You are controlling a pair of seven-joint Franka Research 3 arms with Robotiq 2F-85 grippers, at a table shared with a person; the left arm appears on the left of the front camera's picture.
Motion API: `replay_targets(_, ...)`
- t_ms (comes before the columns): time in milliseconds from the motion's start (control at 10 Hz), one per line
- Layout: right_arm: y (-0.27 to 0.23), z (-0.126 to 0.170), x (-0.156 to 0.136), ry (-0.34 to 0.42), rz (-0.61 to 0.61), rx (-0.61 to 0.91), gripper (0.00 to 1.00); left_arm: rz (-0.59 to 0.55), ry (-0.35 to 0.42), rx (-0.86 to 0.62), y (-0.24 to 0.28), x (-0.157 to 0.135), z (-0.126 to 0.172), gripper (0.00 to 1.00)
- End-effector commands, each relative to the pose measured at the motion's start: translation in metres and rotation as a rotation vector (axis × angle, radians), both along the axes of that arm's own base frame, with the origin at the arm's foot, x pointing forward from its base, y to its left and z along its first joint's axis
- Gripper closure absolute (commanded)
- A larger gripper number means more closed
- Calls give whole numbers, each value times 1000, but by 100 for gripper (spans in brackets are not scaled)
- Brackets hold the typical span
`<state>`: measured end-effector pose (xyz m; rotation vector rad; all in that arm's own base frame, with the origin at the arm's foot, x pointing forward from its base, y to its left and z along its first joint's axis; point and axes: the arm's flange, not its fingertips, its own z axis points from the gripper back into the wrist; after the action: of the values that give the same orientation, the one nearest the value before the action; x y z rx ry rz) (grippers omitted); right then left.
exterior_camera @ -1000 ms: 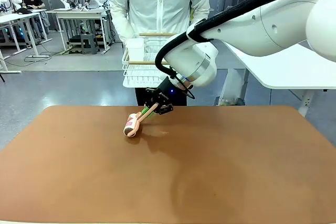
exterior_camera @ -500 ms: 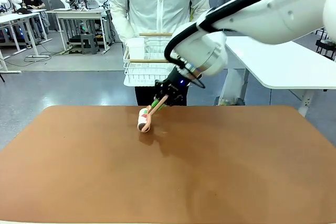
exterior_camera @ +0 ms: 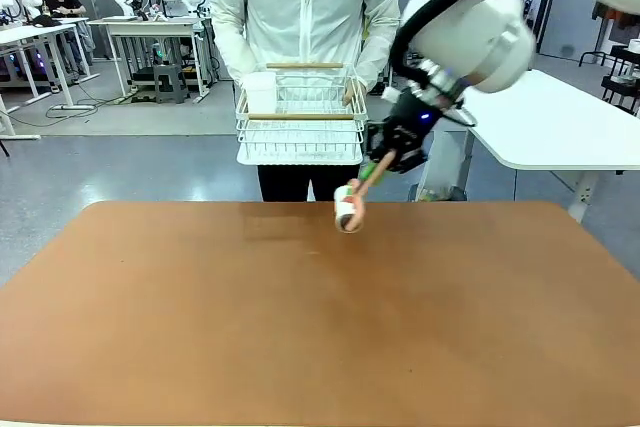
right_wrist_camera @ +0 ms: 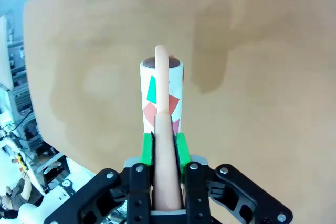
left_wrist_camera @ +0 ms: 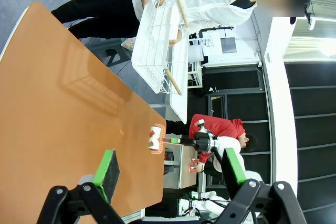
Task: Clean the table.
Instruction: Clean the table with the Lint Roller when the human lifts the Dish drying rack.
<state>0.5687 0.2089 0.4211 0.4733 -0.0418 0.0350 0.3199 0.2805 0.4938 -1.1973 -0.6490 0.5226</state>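
the table (exterior_camera: 300, 327) is terracotta, the roller (right_wrist_camera: 150, 94) white with green and red shapes, perhaps triangles.

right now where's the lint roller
In the front view the lint roller is clamped by its handle in the right gripper, right of centre near the far edge of the table, below the white wire rack the person holds.

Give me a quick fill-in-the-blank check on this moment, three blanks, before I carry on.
1. The right gripper is shut on the lint roller's ____.
2. The white wire rack is held by the ____.
3. The left gripper has its jaws ____.
Missing words: handle; person; open.
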Motion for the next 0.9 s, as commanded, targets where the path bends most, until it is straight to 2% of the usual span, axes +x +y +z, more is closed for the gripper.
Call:
replay_targets(0,-43,35,-35,-28,3,-86,79,0,-10,-6,2,-1,3,0)
replay_targets(100,-74,54,-51,-41,15,-157,79,0,-10,-6,2,-1,3,0)
replay_targets(300,-125,72,-89,-96,20,-277,79,0,-10,-6,2,-1,3,0)
replay_targets(400,-152,75,-111,-105,33,-280,79,0,-10,-6,2,-1,3,0)
replay_targets(600,-190,64,-150,-177,-31,-221,79,0,-10,-6,2,-1,3,0)
replay_targets(700,-187,53,-156,-187,-3,-198,79,0,-10,-6,2,-1,3,0)
replay_targets(800,-185,76,-130,-119,-21,-258,79,0,-10,-6,2,-1,3,0)
